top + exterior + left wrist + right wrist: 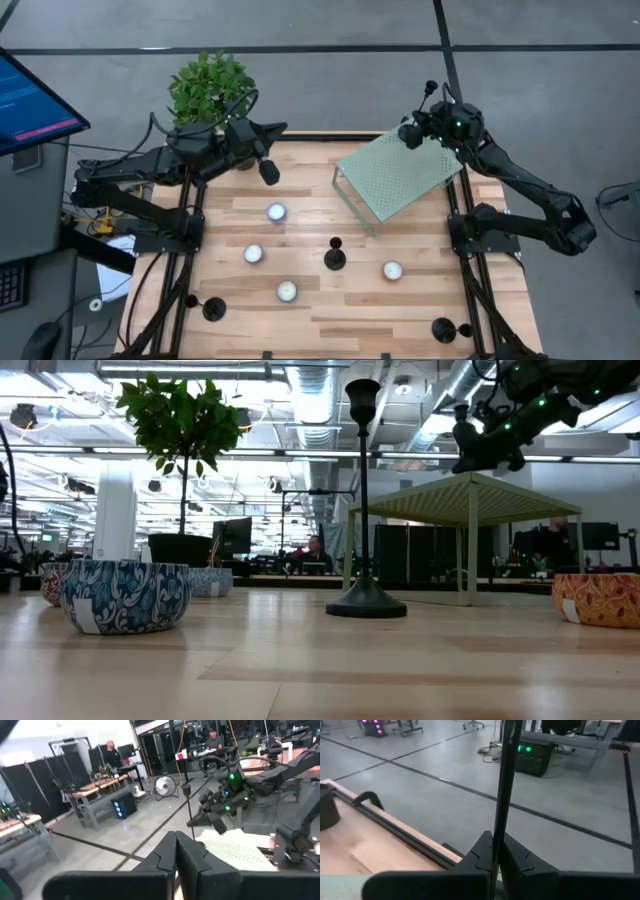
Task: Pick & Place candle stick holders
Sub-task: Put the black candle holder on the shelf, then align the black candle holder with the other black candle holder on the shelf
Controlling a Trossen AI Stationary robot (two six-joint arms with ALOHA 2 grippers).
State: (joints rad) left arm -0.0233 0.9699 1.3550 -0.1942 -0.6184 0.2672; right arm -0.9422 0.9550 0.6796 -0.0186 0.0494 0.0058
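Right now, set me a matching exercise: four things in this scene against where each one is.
Things:
1 tall candle stick holder
2 green rack
3 potted plant
4 right gripper

Places:
A table's edge, beside the left arm
B above the rack, shut on the held candle stick holder
C table's middle
D right arm's side of the table

Pairs: 1-C, 2-D, 3-A, 4-B

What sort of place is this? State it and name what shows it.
Likely an open-plan robotics lab or office: exposed ceiling ducts, people at desks with monitors, and a wooden table rigged with two robot arms.
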